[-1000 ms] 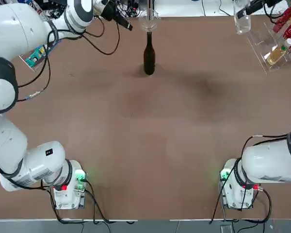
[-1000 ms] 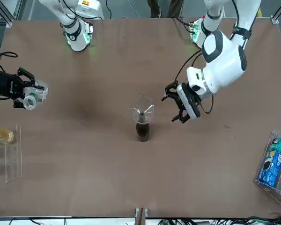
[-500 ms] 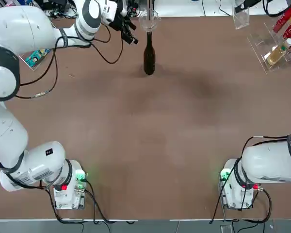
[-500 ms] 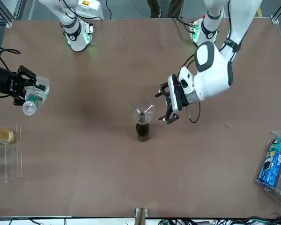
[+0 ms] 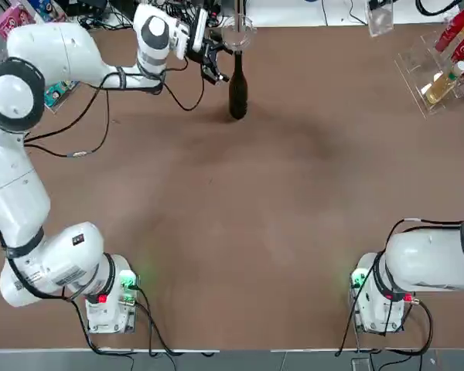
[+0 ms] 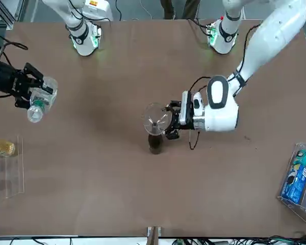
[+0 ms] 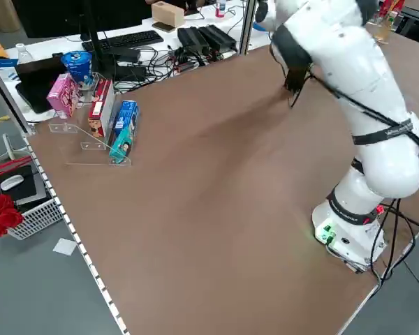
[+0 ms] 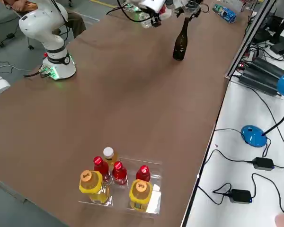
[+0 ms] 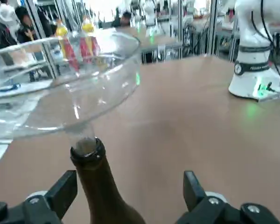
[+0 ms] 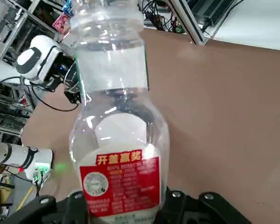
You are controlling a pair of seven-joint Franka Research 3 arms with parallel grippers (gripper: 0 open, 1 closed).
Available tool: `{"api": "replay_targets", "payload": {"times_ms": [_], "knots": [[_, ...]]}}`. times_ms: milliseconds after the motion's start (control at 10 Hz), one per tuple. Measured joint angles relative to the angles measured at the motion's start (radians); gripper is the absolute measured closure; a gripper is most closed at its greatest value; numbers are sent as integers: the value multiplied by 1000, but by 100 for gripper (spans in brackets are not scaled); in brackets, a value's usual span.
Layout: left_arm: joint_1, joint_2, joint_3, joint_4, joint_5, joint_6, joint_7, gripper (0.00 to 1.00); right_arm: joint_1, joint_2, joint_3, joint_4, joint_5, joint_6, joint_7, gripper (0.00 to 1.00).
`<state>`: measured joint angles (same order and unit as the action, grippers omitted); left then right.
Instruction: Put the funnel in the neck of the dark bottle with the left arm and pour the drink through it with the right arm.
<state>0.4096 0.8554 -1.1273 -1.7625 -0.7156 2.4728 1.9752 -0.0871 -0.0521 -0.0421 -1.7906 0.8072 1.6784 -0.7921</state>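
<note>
Sitting in the neck of the dark bottle point(image 6: 154, 143), the funnel point(image 6: 155, 118) has its spout down in the opening and its wide mouth level above, as the left wrist view shows plainly. The bottle stands upright at the far middle of the worktop point(image 5: 240, 232), well away from both arm bases.

The left claw point(image 6: 172, 121) lies level just beside the neck, below the funnel's mouth, its fingers point(image 9: 65, 191) spread wide on either side of the glass and, as far as can be seen, touching neither bottle nor funnel. The first half of the task therefore appears complete.

The right claw point(image 6: 25, 88) is well apart, off toward the robot's right edge of the worktop, pinching the drink point(image 6: 40, 99) firmly by its lower body. The bottle is tilted with its neck outward (whether the cap is on or off cannot be told).

Judgement on the step in hand: the drink must be carried over the funnel. To do it well, the right arm should bring the bottle's mouth directly above the funnel's centre before tipping further, then tilt slowly so the stream does not overrun the shallow bowl. The left claw would best steady the neck or stay clear; a knock there could topple the tall bottle.

A rack of bottles point(image 8: 116, 182) at the right edge is not involved.
</note>
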Motion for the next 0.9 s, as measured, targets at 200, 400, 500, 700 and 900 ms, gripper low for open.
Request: {"api": "replay_targets", "payload": {"times_ms": [200,400,500,700,900], "knots": [[8,4,-9,16,-57,-55,3,0,0,-23,28,0,-38,19,56,56],[17,7,-10,35,-77,-92,3,0,0,-31,36,0,-50,20,73,56],[19,11,-10,43,-88,-107,3,0,0,-32,39,0,-54,22,81,56],[19,31,-9,53,-105,-119,3,0,0,-38,56,-2,-66,40,105,56],[16,66,-10,67,-111,-126,3,0,0,-42,74,-2,-78,48,157,56]]}}
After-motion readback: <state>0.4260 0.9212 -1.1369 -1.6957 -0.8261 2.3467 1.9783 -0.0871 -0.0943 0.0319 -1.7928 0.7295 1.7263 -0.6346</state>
